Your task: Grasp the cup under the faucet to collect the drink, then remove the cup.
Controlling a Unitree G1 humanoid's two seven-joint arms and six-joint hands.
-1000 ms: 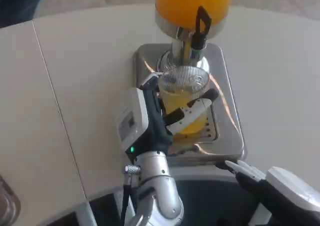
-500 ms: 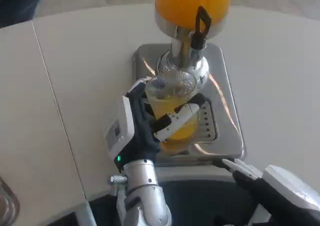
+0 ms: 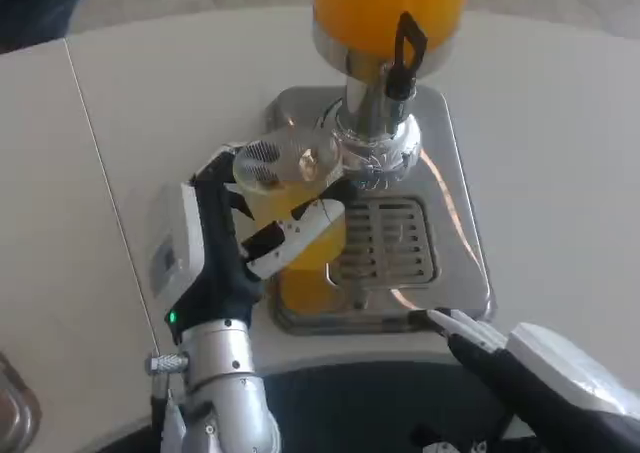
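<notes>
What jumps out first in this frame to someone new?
The orange drink dispenser at top centre, its black tap lever above a shiny steel base. Next, the left hand gripping a clear cup of orange drink at the base's left edge, beside the slotted drip grate. The right hand waits low at the right.

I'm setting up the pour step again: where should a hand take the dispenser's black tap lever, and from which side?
Take the black tap lever at its upright top end, coming from the front: it stands clear of the orange tank there.
</notes>
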